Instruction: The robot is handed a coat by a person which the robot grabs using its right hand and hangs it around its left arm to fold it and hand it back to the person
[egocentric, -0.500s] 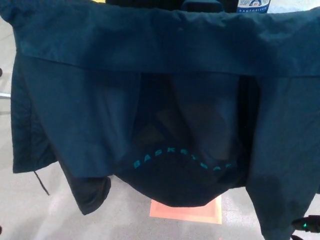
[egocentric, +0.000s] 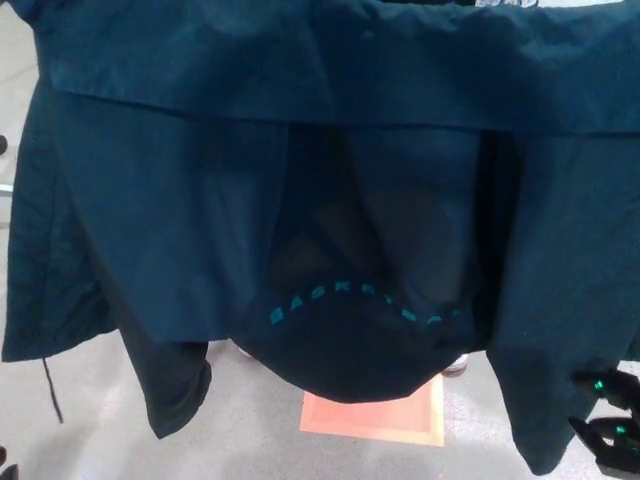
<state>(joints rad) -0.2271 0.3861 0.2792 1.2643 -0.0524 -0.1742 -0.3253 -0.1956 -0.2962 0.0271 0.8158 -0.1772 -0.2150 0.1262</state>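
One robot hand (egocentric: 612, 438) shows, the right, low down and well to the right of the orange square (egocentric: 375, 420) on the floor (egocentric: 100, 430). It is black, with small green lights. Enough of it enters the head view that I can tell it is open, its fingers apart. It does not appear to be grasping anything. The left robot hand is not in view.

The coat (egocentric: 320, 200) hangs above the orange square and spreads far to both sides of it, filling nearly the whole view. Its long axis runs side to side. A thick folded band crosses the top, and the panels drop from it towards the floor. An arc of teal lettering (egocentric: 365, 305) sits on the rounded middle part, directly above the orange square. A thin cord (egocentric: 50, 390) dangles from the panel far to the left of the square.

The panel to the right of the square hangs lowest, and its bottom edge ends just beside the right robot hand, on that hand's left. From the hand, the coat lies up and to the left. The right is the only hand near the cloth, so I judge the hand-over is under way and the grab not yet made. That grab calls for a reach up and inward into the near panel.
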